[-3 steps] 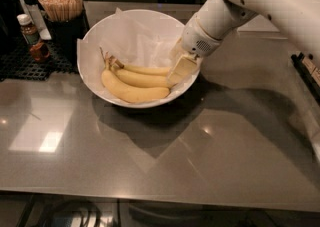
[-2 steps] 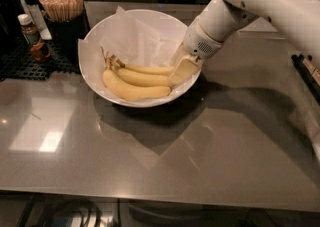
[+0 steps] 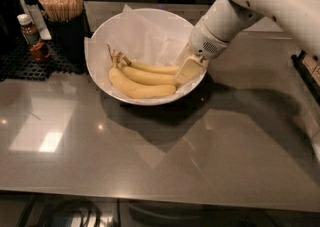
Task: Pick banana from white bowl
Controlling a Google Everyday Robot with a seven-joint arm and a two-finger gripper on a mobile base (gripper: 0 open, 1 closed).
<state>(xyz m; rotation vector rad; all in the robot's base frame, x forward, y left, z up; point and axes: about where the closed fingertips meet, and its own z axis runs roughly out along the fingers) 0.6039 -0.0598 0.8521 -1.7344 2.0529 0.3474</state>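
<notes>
The white bowl point(image 3: 98, 78) stands at the back middle of the grey table, lined with crinkled white paper point(image 3: 145, 33). A bunch of three yellow bananas lies in it, stems to the left. The banana point(image 3: 152, 67) is the thin one on the inner curve, farthest back; two fatter ones point(image 3: 142, 90) lie in front of it. My gripper point(image 3: 186, 70) reaches down from the white arm point(image 3: 225, 21) over the bowl's right rim. It sits at the right-hand tips of the bananas, close to the inner banana's end.
A dark cup of wooden stirrers point(image 3: 62, 3) stands just left of the bowl. A small sauce bottle point(image 3: 27, 28) and jars stand on a black mat point(image 3: 30, 66) at far left. A dark object point(image 3: 307, 66) sits at the right edge.
My gripper has closed. My gripper stays at the right end of the bananas in the bowl, and the bananas have moved slightly to the right with the bowl.
</notes>
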